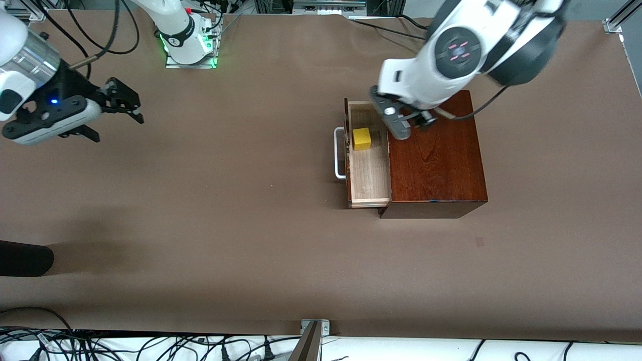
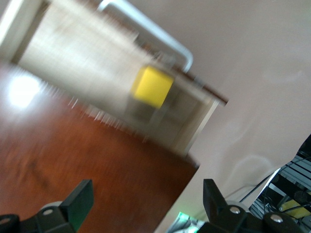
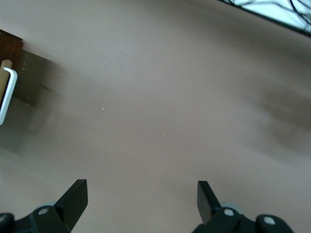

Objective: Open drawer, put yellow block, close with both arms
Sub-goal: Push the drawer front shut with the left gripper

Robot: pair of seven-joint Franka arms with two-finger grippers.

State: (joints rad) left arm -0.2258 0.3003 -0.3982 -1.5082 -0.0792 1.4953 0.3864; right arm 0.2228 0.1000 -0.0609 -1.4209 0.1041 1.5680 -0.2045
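The drawer [image 1: 368,170] stands pulled out of the mahogany box [image 1: 436,160], toward the right arm's end of the table, with its white handle [image 1: 340,153] leading. The yellow block [image 1: 361,139] lies in the drawer's tray, in the part farther from the front camera. My left gripper [image 1: 411,123] is open and empty, over the box top at the drawer's edge. In the left wrist view the block [image 2: 153,86], the tray [image 2: 77,68] and the box top [image 2: 73,160] show past my open gripper [image 2: 146,204]. My right gripper [image 1: 120,103] is open and empty over bare table and is moving; its wrist view shows the gripper [image 3: 141,196] and the handle [image 3: 7,94].
The right arm's green-lit base [image 1: 190,47] stands at the table's back edge. A dark rounded object [image 1: 25,258] juts in at the right arm's end. Cables [image 1: 150,346] and a metal bracket [image 1: 313,336] line the near edge.
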